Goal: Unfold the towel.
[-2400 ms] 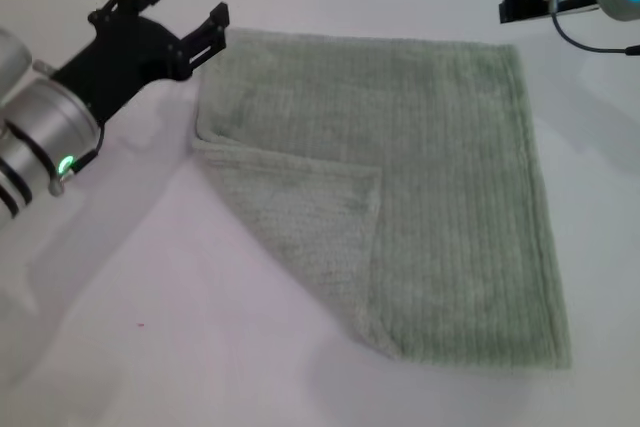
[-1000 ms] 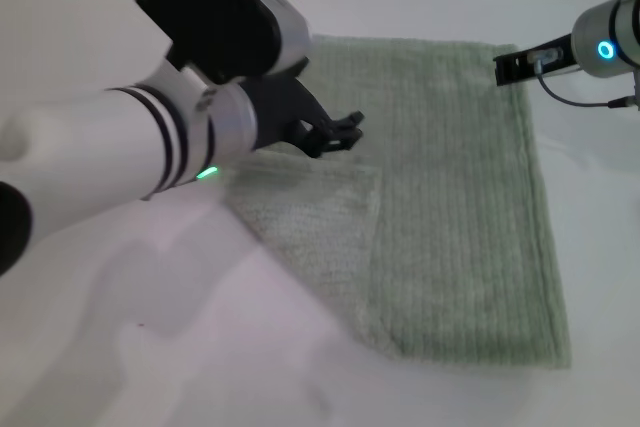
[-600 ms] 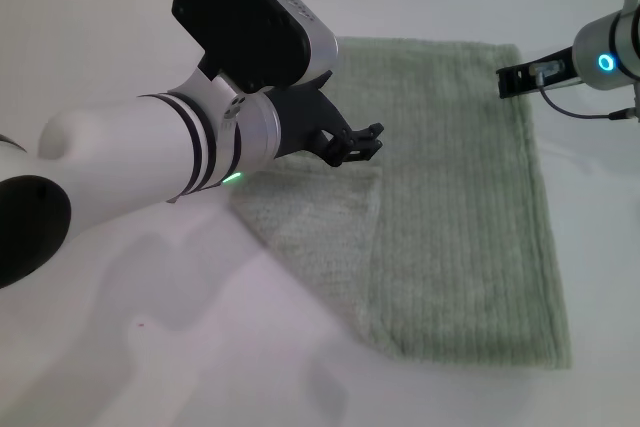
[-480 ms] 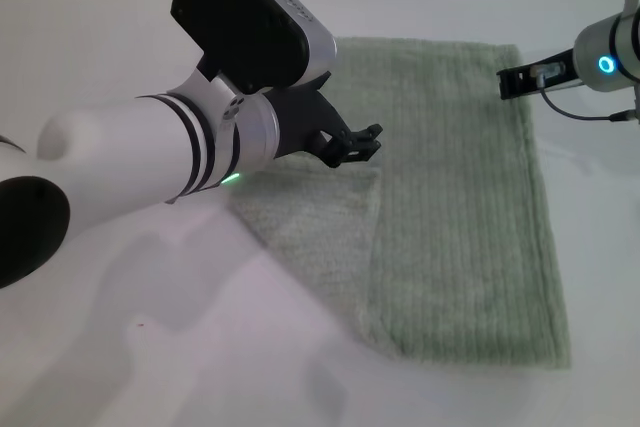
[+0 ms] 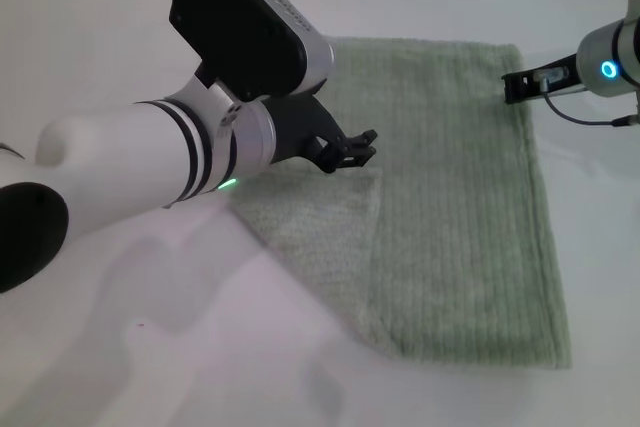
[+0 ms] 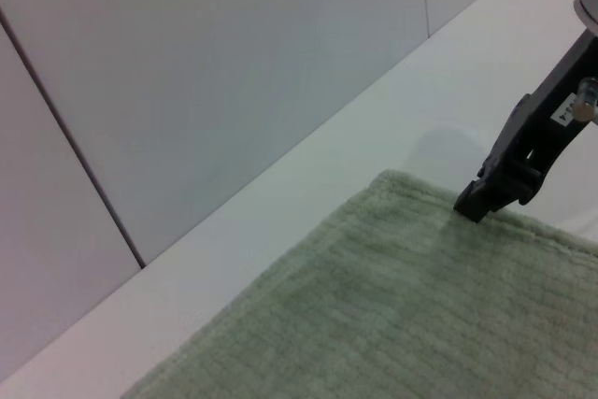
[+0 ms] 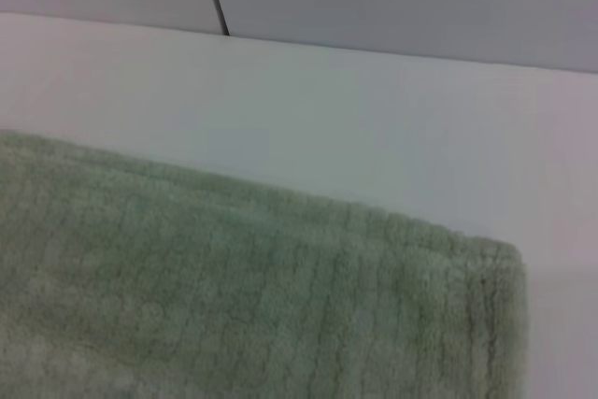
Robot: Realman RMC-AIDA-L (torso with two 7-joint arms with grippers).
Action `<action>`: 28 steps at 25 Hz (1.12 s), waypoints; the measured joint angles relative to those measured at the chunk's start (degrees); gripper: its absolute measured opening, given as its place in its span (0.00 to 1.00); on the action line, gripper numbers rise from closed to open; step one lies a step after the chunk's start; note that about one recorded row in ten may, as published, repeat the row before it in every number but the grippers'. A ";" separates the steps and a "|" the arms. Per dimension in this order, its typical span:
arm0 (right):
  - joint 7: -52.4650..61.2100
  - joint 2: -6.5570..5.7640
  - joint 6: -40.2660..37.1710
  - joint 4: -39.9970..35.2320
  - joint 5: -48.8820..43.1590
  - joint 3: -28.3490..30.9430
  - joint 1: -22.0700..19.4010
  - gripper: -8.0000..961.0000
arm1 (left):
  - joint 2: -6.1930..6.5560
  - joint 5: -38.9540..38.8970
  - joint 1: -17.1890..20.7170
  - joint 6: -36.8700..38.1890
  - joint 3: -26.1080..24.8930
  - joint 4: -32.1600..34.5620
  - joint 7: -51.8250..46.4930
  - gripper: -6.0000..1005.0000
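White table (image 5: 90, 67) carries towel (image 5: 460, 207), spread flat near centre-right, one corner flap (image 5: 315, 222) folded over onto it, paler side up. Left gripper (image 5: 350, 150) raised over flap's tip, fingertips wide apart; holding nothing. Right gripper (image 5: 522, 85) at far right corner of towel, tip touching hem; grip unclear. Step, as judged: taking flap corner. Next: secure pinch, then drag outward toward robot's left to flatten.
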 joint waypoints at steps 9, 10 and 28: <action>0.11 -0.06 -0.42 -0.85 -0.71 0.01 0.11 0.01 | -0.06 0.09 -0.18 0.00 0.95 0.18 0.39 0.84; 0.11 -0.06 -0.42 -0.85 -0.71 0.01 0.11 0.01 | -0.06 0.08 -0.13 0.00 0.99 0.11 0.57 0.84; 0.18 -0.06 -0.52 -1.12 -0.74 -0.02 0.14 0.01 | -0.12 -0.15 -1.04 -0.03 2.16 0.21 2.76 0.84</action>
